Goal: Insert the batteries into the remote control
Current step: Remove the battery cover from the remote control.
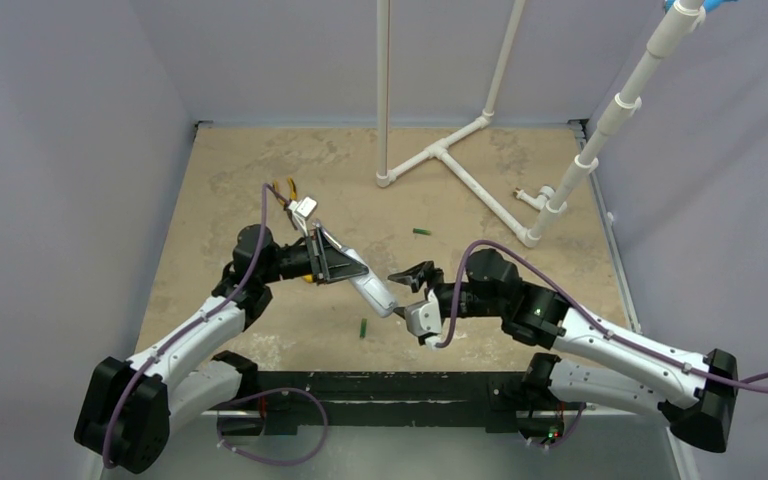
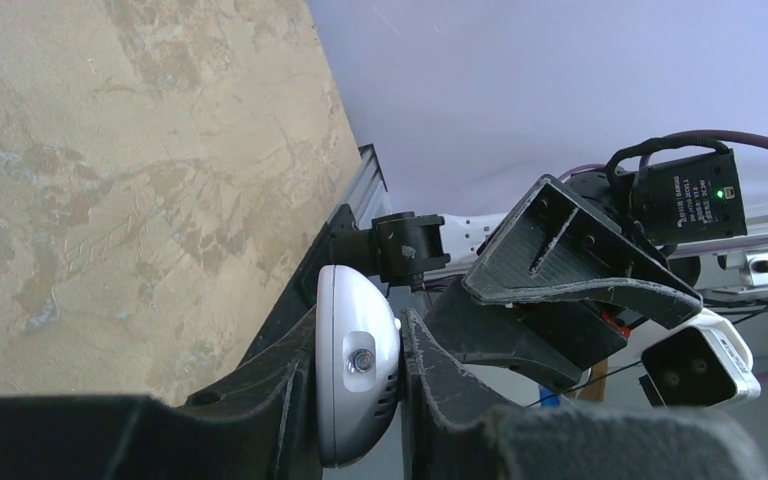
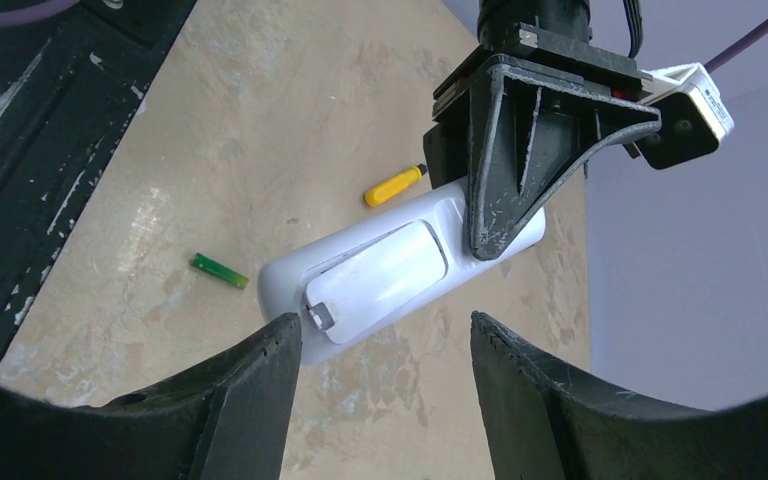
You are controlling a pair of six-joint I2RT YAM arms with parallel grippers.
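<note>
Soft, even light is coming from overhead, leaving the tan bench (image 1: 260, 180) bright and the lilac walls (image 1: 60, 150) flat. Faint, blurry-edged shadows are pooling beneath the arms (image 1: 200, 325) in the overhead view. The white remote control (image 3: 380, 270) is catching a mild sheen without washing out. At 6 o'clock in both wrist views the dark jaws are sitting slightly out of focus, close to the lens.

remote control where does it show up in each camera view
Top external: remote control at centre, slanting.
Left wrist: remote control at bottom centre, its rounded white end toward the camera.
Right wrist: remote control at centre, its back facing the camera.
Shared landmark: the left claw clamped on it, seen in all three.
</note>
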